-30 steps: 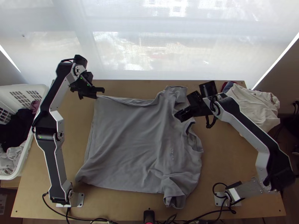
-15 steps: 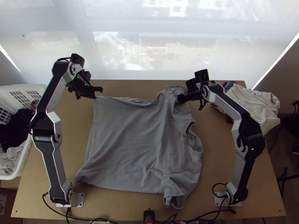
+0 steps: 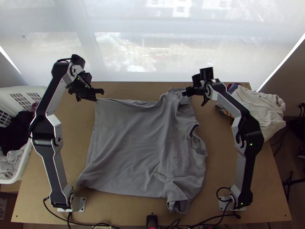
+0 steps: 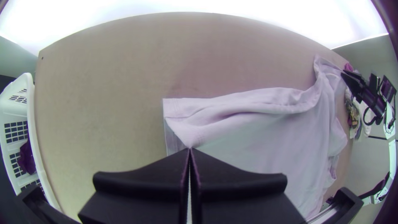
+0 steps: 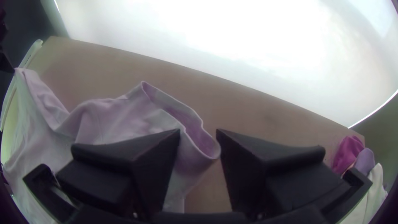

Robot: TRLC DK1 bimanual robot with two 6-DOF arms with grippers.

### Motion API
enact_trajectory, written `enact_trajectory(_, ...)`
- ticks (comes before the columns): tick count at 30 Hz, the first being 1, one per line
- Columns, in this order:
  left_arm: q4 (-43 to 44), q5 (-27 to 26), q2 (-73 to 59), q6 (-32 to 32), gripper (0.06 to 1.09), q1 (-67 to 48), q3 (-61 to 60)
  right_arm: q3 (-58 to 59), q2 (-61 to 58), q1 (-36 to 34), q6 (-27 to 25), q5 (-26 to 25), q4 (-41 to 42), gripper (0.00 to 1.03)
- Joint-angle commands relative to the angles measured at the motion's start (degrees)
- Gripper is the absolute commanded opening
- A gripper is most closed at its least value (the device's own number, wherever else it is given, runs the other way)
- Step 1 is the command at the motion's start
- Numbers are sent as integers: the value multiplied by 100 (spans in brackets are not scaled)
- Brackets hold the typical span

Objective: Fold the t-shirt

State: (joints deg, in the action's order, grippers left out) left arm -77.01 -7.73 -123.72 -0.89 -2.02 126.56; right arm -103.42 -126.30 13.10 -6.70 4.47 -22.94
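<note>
White basket [image 3: 23,90] of clothes [image 3: 15,128], left; garment pile [image 3: 261,108], upper right; left tool [image 3: 95,99] pinching t-shirt [image 3: 133,141], right tool [image 3: 183,93] partly open at sleeve [image 5: 166,120]

In the top view, brings the partly open black right gripper [image 3: 184,92] up the picture, from right of centre to the grey cloth t-shirt's [image 3: 133,149] upper right end. Swings the elbow of the silver-and-black jointed right arm [image 3: 249,137] in from the lower right edge, uncovering a small dark patterned cloth [image 3: 223,110] at upper right. Draws the black left gripper [image 3: 96,99] and the t-shirt's upper left corner slightly leftward.
</note>
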Motion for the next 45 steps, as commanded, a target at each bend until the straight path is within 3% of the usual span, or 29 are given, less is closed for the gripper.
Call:
enact_trajectory(1, -24, -1, 6, 9, 9, 9, 0, -240, -167, 43, -104, -43, -97, 3)
enact_trajectory(23, -68, -10, 111, 18, 9, 62, 0, -654, 343, 8, 55, -34, -475, 3)
enact_trajectory(28, -68, -10, 111, 18, 9, 79, 0, -935, 79, 61, 11, 28, -914, 3)
enact_trajectory(45, -165, -36, 270, -35, 9, 352, -44, -715, 738, 87, 160, 63, -940, 3)
